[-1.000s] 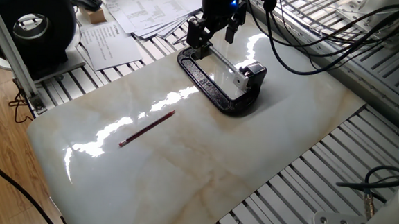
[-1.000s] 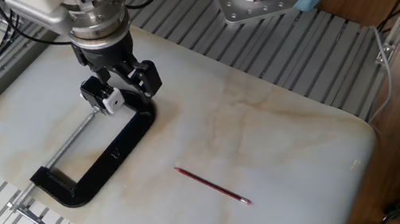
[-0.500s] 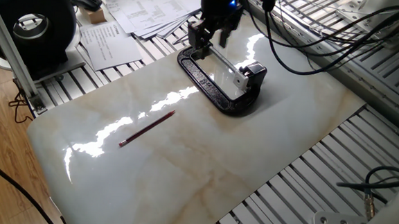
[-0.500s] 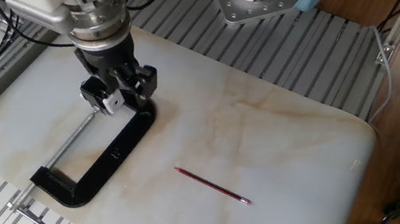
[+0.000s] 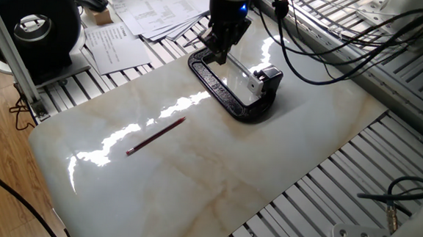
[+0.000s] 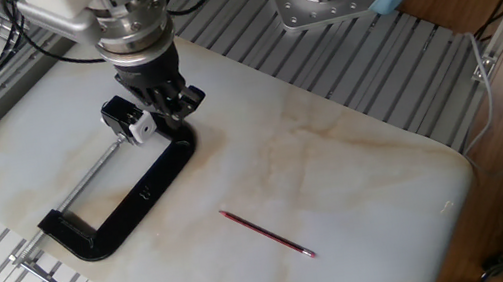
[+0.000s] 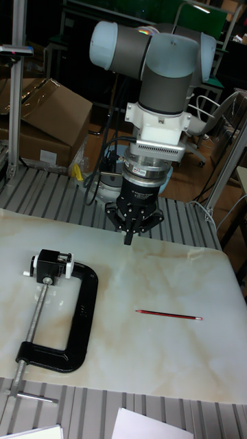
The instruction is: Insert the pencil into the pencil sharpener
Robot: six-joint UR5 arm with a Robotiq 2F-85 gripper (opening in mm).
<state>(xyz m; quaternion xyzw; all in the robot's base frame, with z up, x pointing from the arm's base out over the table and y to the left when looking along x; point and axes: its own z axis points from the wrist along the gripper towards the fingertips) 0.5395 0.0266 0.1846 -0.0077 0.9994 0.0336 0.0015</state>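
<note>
Clamp [image 7: 65,322], black and C-shaped, lying flat at the left of the marble tabletop [image 7: 171,357] in the tall fixed view; pencil sharpener [image 7: 52,265], a small black block with a white face, held at the clamp's far end; gripper [image 7: 129,236] above the tabletop to the right of the sharpener, fingers drawn together and holding nothing; pencil [image 7: 169,315], thin and dark red, lying flat on the bare marble farther right, well apart from clamp, sharpener and gripper.

One pencil [image 6: 267,233], one pencil sharpener [image 6: 130,121], one black clamp [image 6: 126,203] and one gripper [image 6: 175,104] show.
</note>
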